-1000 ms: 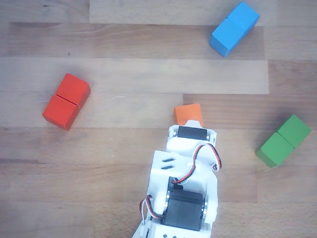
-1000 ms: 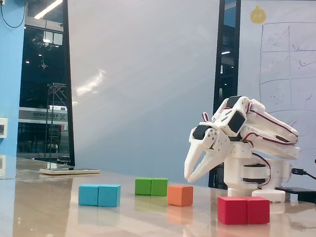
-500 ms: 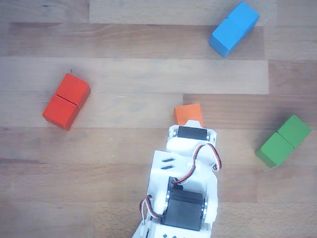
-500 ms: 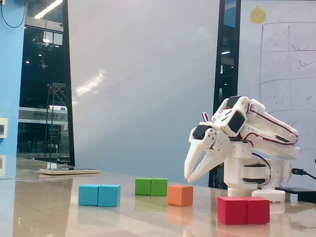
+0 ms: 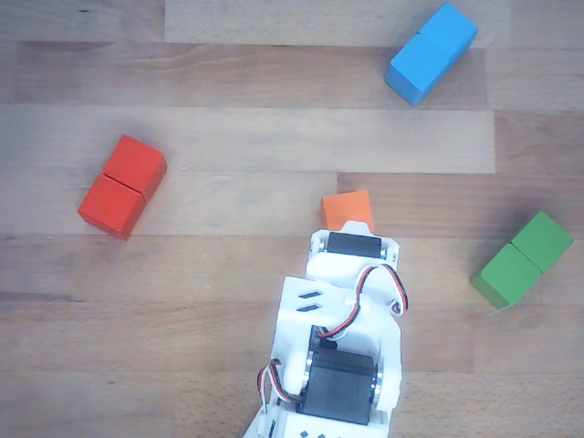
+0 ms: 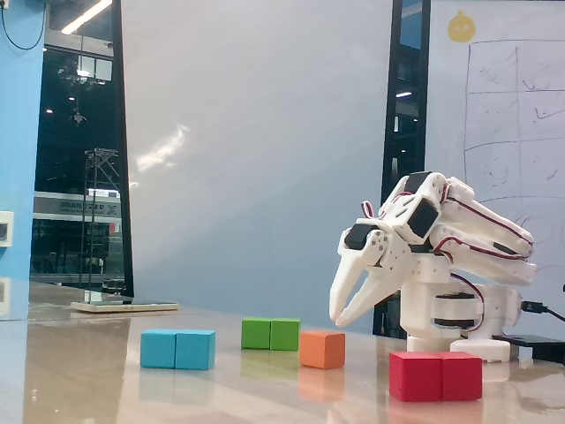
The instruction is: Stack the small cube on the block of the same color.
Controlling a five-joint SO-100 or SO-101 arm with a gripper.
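We see the small matte orange cube [image 5: 348, 211] resting on the pale wooden tabletop [image 5: 228, 301], roughly midway across it in the other view, with its near edge tucked under the front of the white printed arm [image 5: 342, 338], which rises from the bottom edge. In the fixed view the same cube [image 6: 321, 349] sits free on the surface, and the gripper [image 6: 340, 319] hangs above it and slightly to its right, jaws shut and holding nothing.

The red two-cube block [image 5: 122, 186] lies well apart from the cube, toward the left edge in the other view. It is the closest colour match we can find, so we judge it to be the target. The blue two-cube block [image 5: 432, 52] sits near the top edge, and the green two-cube block [image 5: 523, 258] near the right edge.

We judge the next step to be the approach for the grasp, with nothing yet lifted. To do it well, we would open the jaws wider than the cube, then come straight down so that they straddle two opposite faces. The cube sits slightly turned against the wood grain, so we would rotate the wrist to meet flat faces, not corners. Closing low on the cube should stop it pivoting when it is lifted.
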